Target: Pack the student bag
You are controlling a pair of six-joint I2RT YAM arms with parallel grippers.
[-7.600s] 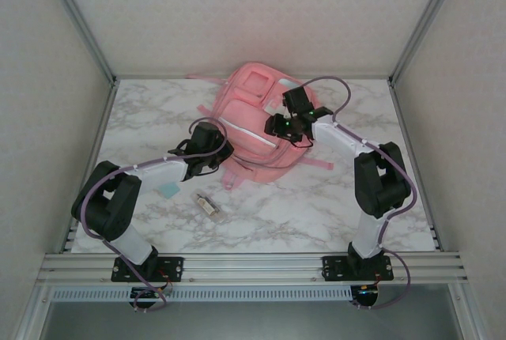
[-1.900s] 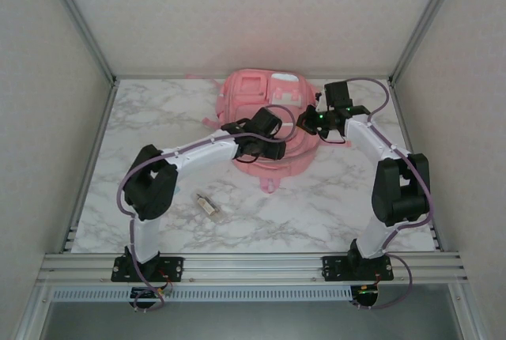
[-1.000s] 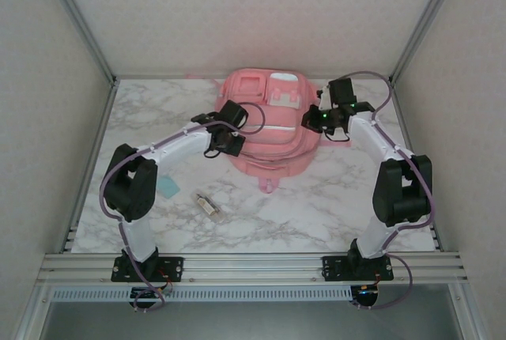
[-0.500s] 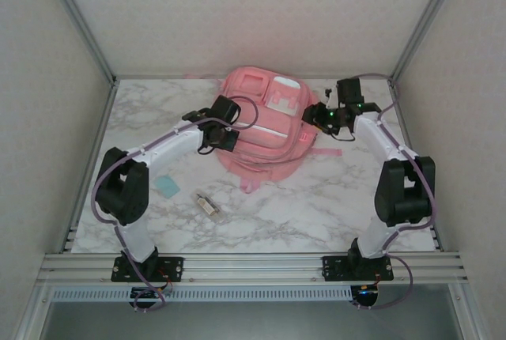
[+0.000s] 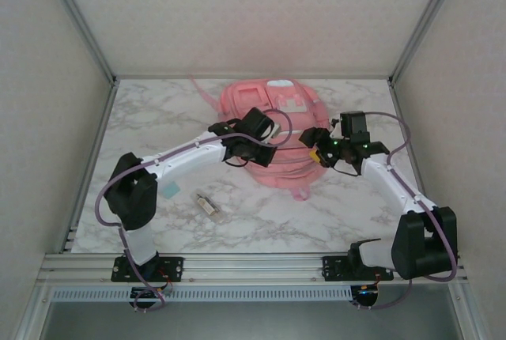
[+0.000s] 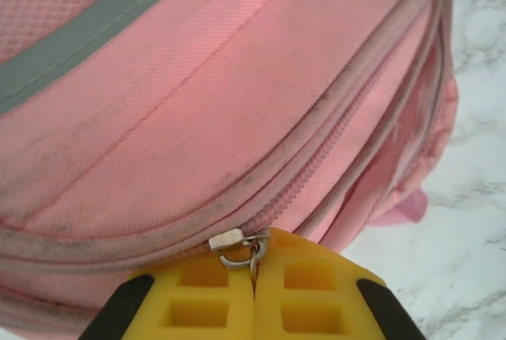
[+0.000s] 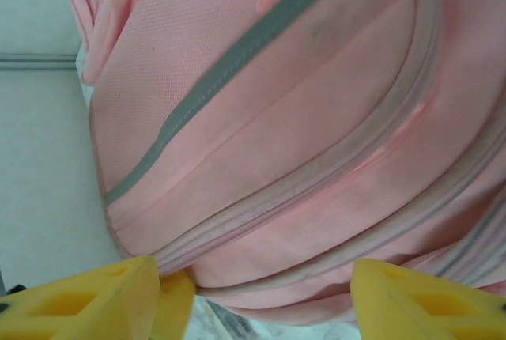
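Desk (image 5: 316,221): marble; carries the bag and two loose items.
Bag (image 5: 277,107): pink, lying toward 12 o'clock from the desk's centre, with both arms at its near edge.
Left end effector (image 6: 254,277): at the bag's 7 o'clock, clenched on the zip pull, pads pressed together.
Right end effector (image 7: 269,296): at the bag's 4 o'clock, released, jaws wide with the bag's side before them and nothing pinched.
Zip pull (image 6: 237,241): a small metal tab and ring, caught only at the pad tips.
Loose items: a teal slip (image 5: 168,190) and a small clear piece (image 5: 209,205), at 8 o'clock from the bag, not yet packed.
Risk, slip: the thin pull could pop out of so shallow a pinch.
Risk, drag: with the right side released, nothing braces the bag, so a tug on the zip may slide the whole bag or bunch the fabric and jam the slider.
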